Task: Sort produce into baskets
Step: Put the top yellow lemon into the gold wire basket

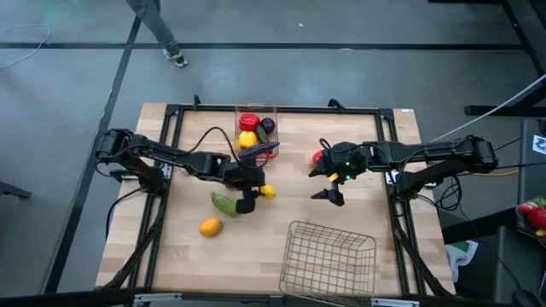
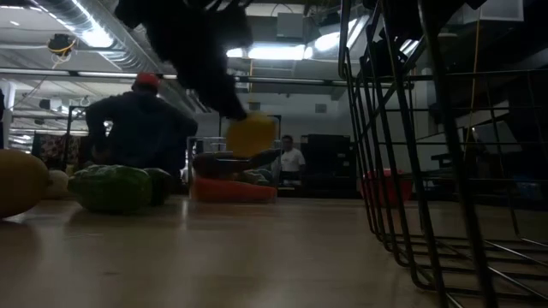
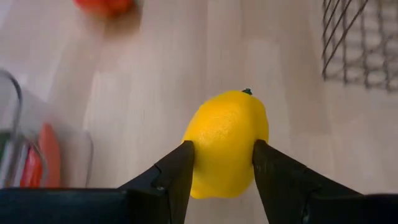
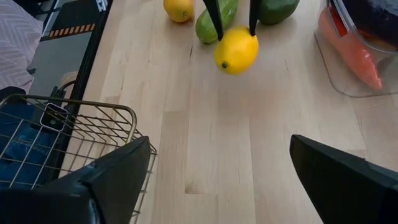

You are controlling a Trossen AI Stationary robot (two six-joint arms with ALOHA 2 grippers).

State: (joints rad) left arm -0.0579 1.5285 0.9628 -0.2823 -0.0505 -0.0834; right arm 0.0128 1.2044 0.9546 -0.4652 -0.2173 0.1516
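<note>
I am pinching a yellow lemon (image 3: 227, 143) in my left gripper (image 3: 222, 168), lifted above the table's middle beside the clear bin (image 1: 256, 128). Its rounded skin risks slipping free. My right gripper (image 1: 333, 183) is waiting spread open.

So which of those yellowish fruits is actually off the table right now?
The lemon, pinched in the left end effector and lifted clear of the wood. The orange-yellow fruit nearer the table's front edge lies loose on the table, untouched.
</note>
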